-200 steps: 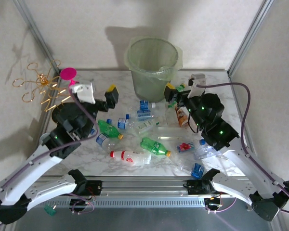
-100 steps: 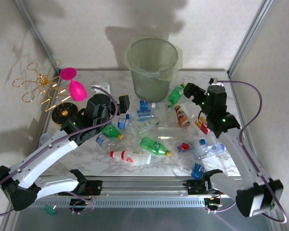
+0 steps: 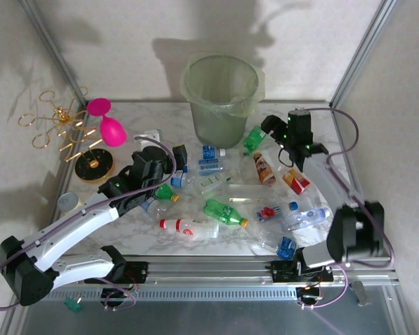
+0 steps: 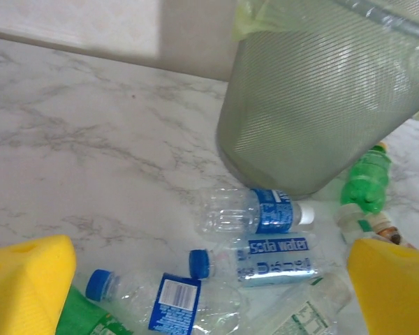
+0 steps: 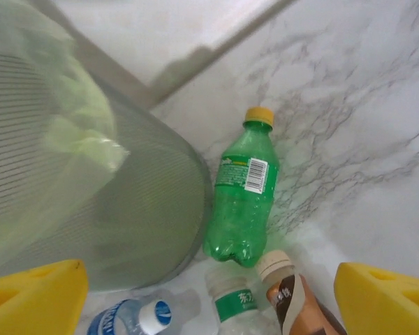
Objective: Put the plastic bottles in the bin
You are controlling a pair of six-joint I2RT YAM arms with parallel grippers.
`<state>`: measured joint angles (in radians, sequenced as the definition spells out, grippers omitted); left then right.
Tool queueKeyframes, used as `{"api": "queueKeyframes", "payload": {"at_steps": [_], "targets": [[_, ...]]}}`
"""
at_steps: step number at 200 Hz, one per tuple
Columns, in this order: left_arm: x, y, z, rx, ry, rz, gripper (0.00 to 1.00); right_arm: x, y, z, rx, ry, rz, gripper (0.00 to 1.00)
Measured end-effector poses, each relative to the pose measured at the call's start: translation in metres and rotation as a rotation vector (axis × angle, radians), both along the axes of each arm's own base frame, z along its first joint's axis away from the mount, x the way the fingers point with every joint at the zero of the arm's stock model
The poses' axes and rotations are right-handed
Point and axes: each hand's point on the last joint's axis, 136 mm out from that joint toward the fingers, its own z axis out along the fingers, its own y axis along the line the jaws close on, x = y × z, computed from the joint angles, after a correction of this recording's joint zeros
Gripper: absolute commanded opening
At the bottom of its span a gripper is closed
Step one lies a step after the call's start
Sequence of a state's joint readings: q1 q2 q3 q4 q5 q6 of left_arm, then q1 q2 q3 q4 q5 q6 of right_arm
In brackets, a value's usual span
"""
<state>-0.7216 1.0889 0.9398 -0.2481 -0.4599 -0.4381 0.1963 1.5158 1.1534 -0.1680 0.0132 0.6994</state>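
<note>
The plastic bottles (image 3: 225, 212) all lie where they lay a second ago, strewn on their sides over the marble table (image 3: 171, 115), and I can see none in the bin (image 3: 220, 115). Nearest my right claw (image 5: 209, 296) is the green bottle with the yellow cap (image 5: 243, 202). It lies just beside the bin's foot with its cap pointing away from me. A brown-labelled bottle (image 5: 297, 303) and a green-labelled bottle (image 5: 232, 301) crowd its near end.

What has changed is me. My right arm has turned and come lower near the bin, so that claw now looks straight down the green bottle. Its yellow pads stand apart with nothing between them.

My left claw (image 4: 209, 286) has come down towards the clear bottles but is still high, with the blue-labelled water bottle (image 4: 255, 211) and the soda water bottle (image 4: 274, 259) just ahead of it. Its jaws are wide and empty.

So no bottle is won yet. I judge that both claws have gone from travelling to lining up a first pick, the right one on the green bottle.
</note>
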Motion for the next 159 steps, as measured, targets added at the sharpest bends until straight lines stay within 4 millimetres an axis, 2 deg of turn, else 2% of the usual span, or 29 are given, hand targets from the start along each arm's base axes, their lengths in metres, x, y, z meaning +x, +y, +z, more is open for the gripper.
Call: {"api": "queueKeyframes", "payload": {"at_steps": [11,29,86,105,135,159], "targets": [[-0.002,-0.002,0.001,0.017,-0.011,0.012,0.99,0.015,0.002,-0.016,0.006,0.036,0.009,0.91],[-0.006,-0.007,0.001,0.041,-0.023,0.018,0.99,0.027,0.006,-0.042,0.01,0.098,0.026,0.91],[-0.007,-0.002,0.004,0.071,-0.046,0.064,0.99,0.076,0.024,-0.09,0.057,0.189,0.086,0.91],[-0.007,0.0,0.004,0.076,-0.051,0.077,0.99,0.094,0.03,-0.115,0.071,0.225,0.104,0.91],[-0.007,0.0,0.005,0.076,-0.052,0.079,0.99,0.098,0.032,-0.146,0.071,0.284,0.106,0.89],[-0.007,0.001,0.005,0.079,-0.053,0.083,0.99,0.098,0.032,-0.159,0.073,0.311,0.099,0.78]]}}
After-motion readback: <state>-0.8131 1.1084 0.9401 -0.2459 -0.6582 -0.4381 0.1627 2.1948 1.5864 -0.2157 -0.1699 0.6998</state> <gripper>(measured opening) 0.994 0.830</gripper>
